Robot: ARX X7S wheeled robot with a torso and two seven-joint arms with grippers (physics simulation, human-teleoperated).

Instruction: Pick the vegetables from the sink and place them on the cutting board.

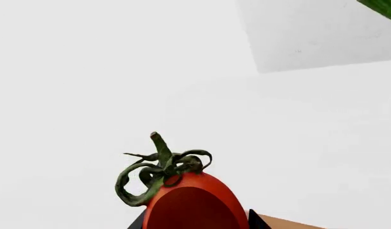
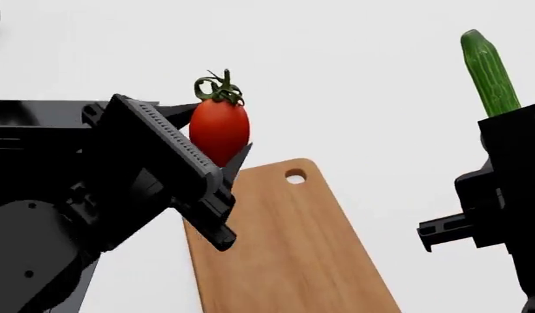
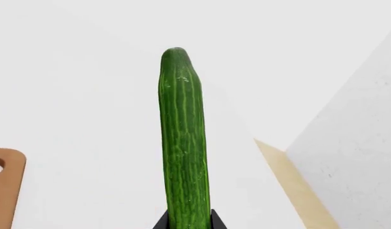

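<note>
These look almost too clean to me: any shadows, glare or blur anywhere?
Head view: sharp, flat light, no shadow under the tomato or on the cutting board. Left wrist view: only a soft highlight on the tomato. Right wrist view: the cucumber is crisp, no glare.

The left gripper (image 2: 222, 153) grips the tomato (image 2: 218, 130), stem up, above the holed end of the cutting board (image 2: 285, 241). The right gripper (image 2: 504, 120) grips the cucumber (image 2: 489, 73), which stands near upright, well apart from the board.
</note>
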